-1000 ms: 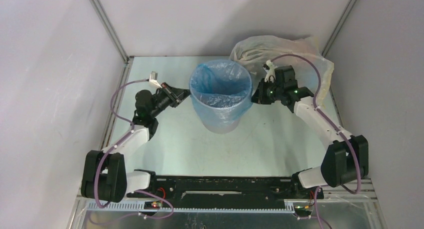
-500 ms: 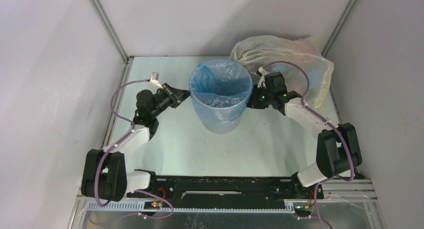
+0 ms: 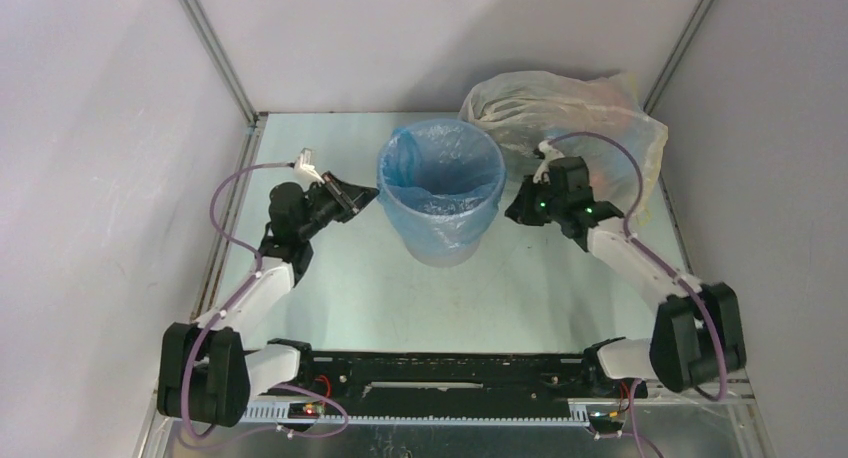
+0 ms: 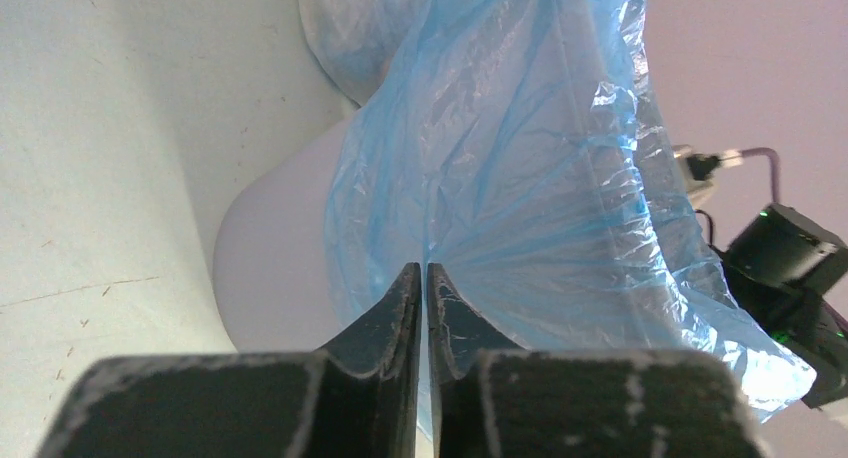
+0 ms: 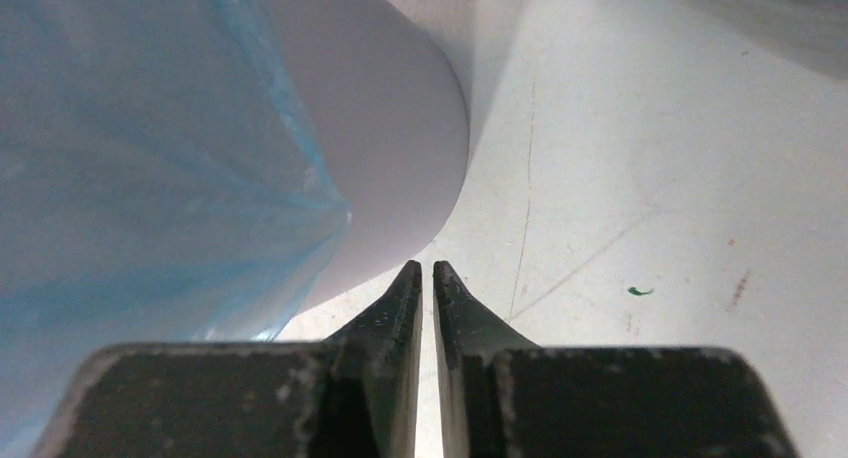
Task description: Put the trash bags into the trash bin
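The pale grey trash bin [image 3: 441, 248] stands upright mid-table. The light-blue trash bag [image 3: 440, 168] lines it, its edge folded down over the rim. My left gripper [image 3: 366, 191] is at the bin's left rim. In the left wrist view it [image 4: 421, 268] is shut on the trash bag [image 4: 530, 178], whose creases fan out from the fingertips over the bin wall [image 4: 270, 258]. My right gripper [image 3: 513, 210] is shut and empty, just right of the bin. In the right wrist view it [image 5: 427, 266] hangs over bare table beside the bin [image 5: 380, 128] and bag [image 5: 130, 178].
A large clear whitish bag [image 3: 580, 108] stuffed with items sits at the back right, behind my right arm. Grey enclosure walls close in the left, back and right of the table [image 3: 340, 288].
My right gripper moved in to the bin's right side, then drew back a little to the right and nearer. My left arm shifted slightly, its gripper staying at the bin's left rim.
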Available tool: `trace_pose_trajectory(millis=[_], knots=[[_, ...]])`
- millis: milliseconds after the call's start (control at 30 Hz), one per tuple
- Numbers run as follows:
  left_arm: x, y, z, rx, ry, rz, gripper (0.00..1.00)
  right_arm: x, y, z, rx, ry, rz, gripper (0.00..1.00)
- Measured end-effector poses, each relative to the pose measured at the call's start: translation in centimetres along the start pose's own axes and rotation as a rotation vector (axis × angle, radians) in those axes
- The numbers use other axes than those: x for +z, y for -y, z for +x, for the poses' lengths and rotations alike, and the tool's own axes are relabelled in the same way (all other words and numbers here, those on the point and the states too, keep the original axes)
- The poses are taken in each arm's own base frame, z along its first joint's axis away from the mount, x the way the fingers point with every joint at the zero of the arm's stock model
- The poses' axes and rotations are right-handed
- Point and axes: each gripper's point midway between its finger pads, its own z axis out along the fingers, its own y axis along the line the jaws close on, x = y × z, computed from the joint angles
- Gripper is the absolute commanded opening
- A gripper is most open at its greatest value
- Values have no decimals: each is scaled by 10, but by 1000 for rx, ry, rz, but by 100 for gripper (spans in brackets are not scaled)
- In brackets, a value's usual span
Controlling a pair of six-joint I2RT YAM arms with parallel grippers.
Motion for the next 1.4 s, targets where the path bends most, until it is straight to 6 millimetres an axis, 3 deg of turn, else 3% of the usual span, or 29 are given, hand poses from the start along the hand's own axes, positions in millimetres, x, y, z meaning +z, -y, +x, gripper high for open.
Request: trace_pose_trajectory(millis=[133, 233, 333, 433, 567, 667, 767, 867, 1133, 1400], knots=[[-3, 0, 1, 16, -4, -10, 22, -29, 3, -17, 37, 104, -35, 20], [-7, -2, 1, 20, -1, -30, 27, -49, -2, -31, 24, 177, -58, 2], [-14, 4, -4, 39, 24, -33, 32, -72, -17, -44, -31, 233, -88, 0], [-24, 15, -13, 70, 67, -18, 38, -95, -40, -66, -105, 275, -119, 0], [-31, 25, -19, 88, 99, -8, 43, -125, -90, -100, -257, 335, -198, 0], [-32, 28, -21, 92, 97, -10, 46, -135, -121, -116, -357, 343, -251, 0], [-32, 34, -25, 94, 97, -6, 51, -127, -138, -122, -433, 303, -273, 0], [-30, 43, -31, 101, 100, 7, 56, -105, -153, -124, -519, 242, -273, 0], [-16, 60, -50, 104, 93, 18, 60, -33, -192, -88, -803, 25, -247, 0], [0, 74, -55, 120, 62, 31, 59, 17, -169, -61, -896, -169, -186, 0]])
